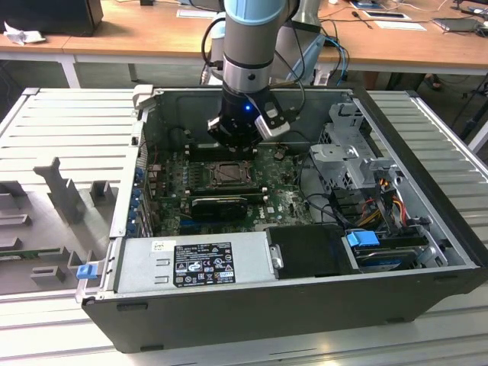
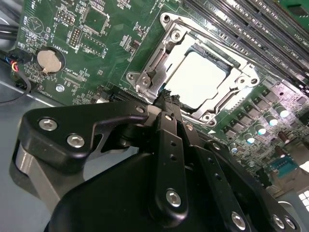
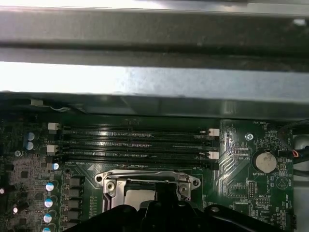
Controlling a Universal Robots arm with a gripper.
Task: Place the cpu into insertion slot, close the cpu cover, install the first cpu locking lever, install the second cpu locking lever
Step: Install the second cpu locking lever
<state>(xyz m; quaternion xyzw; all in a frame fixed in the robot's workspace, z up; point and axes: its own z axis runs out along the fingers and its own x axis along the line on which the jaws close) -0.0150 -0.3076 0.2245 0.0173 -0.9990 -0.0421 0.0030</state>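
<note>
Inside the open computer case (image 1: pixel 427 252), on the green motherboard (image 2: pixel 111 43), sits the socket, and the gripper (image 2: pixel 166 99) hangs right over its near edge.

- cpu (image 2: pixel 198 79): pale silver square, lying flat in the socket window. Looks seated in the insertion slot (a judgement; the pins underneath are hidden).
- cpu cover (image 2: pixel 154 67): silvery frame lying down flat around the chip, screw heads at its corners. In the first wrist view the same frame (image 3: pixel 147 180) sits just beyond the black finger linkage, parallel to the memory slots (image 3: pixel 135 142).
- Gripper state: the two black fingers run together to one narrow tip in the second wrist view, no gap visible, nothing between them. It reads as pinched closed and empty.
- Key relation: the fingertip sits at the cover's edge on the side toward the coin battery (image 2: pixel 50 60), at the frame's rim. Touching or just above, cannot tell. The chip lies straight ahead of the tip, beyond that edge.
- Levers: a thin wire lever clearly made out along the socket's memory-slot side, but their state is unclear.
- Exterior view: the arm's wrist (image 1: pixel 244 126) stands near vertical over the socket (image 1: pixel 229 174), roughly mid-board.

Judged stage: cpu in, cover down, work now at the socket edge.
</note>
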